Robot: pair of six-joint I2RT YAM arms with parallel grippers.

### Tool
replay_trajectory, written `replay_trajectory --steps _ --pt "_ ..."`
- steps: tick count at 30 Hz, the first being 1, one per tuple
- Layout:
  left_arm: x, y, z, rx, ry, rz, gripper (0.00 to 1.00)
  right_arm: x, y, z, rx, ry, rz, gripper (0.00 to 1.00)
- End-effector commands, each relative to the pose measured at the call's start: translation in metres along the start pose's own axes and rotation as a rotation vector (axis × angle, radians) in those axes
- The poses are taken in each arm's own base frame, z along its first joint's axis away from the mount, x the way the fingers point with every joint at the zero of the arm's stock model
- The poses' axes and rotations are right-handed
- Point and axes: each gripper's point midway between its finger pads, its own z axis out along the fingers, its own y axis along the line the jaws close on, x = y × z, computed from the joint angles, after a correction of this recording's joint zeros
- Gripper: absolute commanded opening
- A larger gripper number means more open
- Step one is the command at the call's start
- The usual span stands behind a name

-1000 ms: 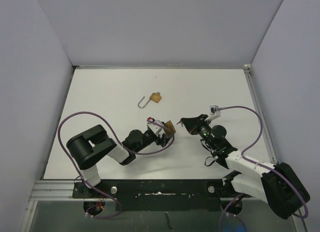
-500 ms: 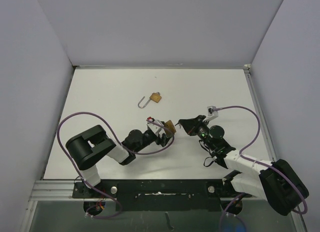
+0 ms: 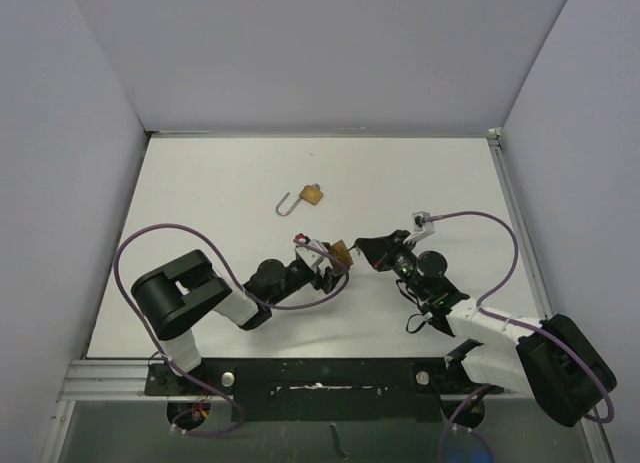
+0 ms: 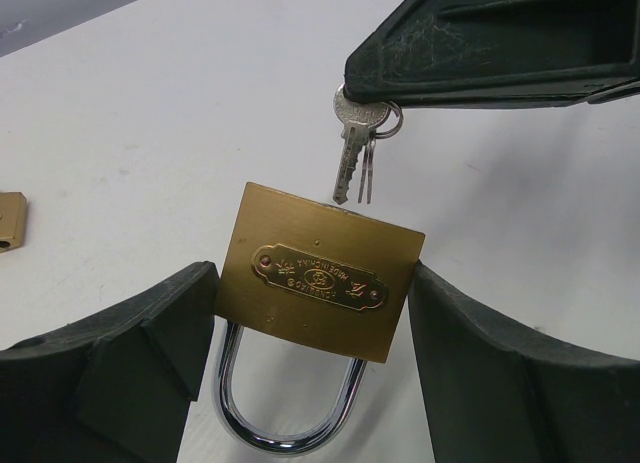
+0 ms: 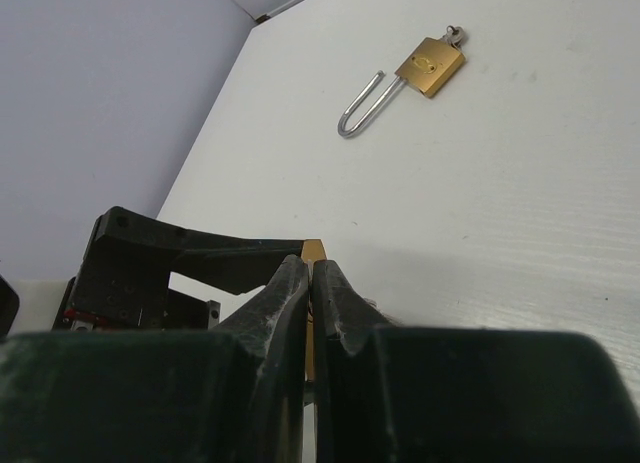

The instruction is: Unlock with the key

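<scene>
getting the key into the lock is the step in hand, i think, and it is not done yet. the left gripper (image 3: 333, 257) has the brass padlock (image 4: 318, 283) squeezed between its two fingers (image 4: 130, 353), one on each side of the gold body, with the silver loop pointing back toward the wrist. both ends of the loop sit in the body, so the lock looks locked. the right gripper (image 5: 311, 278) has its fingers (image 5: 280, 313) pressed tight together on the round head of the key (image 4: 352, 148), and a second thin key hangs beside it on the ring. the key tip points at the flat end of the lock and is right at its edge. i cannot tell if it touches, and the keyhole is hidden. what is left, as i judge it: push the key in, turn it, and let the loop pop open. another small padlock (image 3: 311, 195) lies far back on the table (image 3: 200, 183) with its loop open, well apart from both arms.
</scene>
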Motion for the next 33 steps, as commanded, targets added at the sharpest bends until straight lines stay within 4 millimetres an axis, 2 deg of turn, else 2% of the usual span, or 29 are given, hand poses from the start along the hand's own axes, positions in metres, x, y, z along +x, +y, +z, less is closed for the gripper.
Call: replay_trajectory --steps 1,17,33 --pt "-0.091 -0.006 0.009 0.019 -0.294 0.016 0.0 -0.017 0.014 0.004 -0.042 -0.071 -0.009 0.0" --pt "-0.1 -0.004 0.006 0.006 -0.314 0.026 0.0 -0.014 0.013 0.003 -0.041 -0.067 -0.009 0.0" --pt "-0.12 0.003 0.007 -0.046 -0.366 0.014 0.0 -0.013 0.013 0.001 -0.044 -0.072 0.032 0.0"
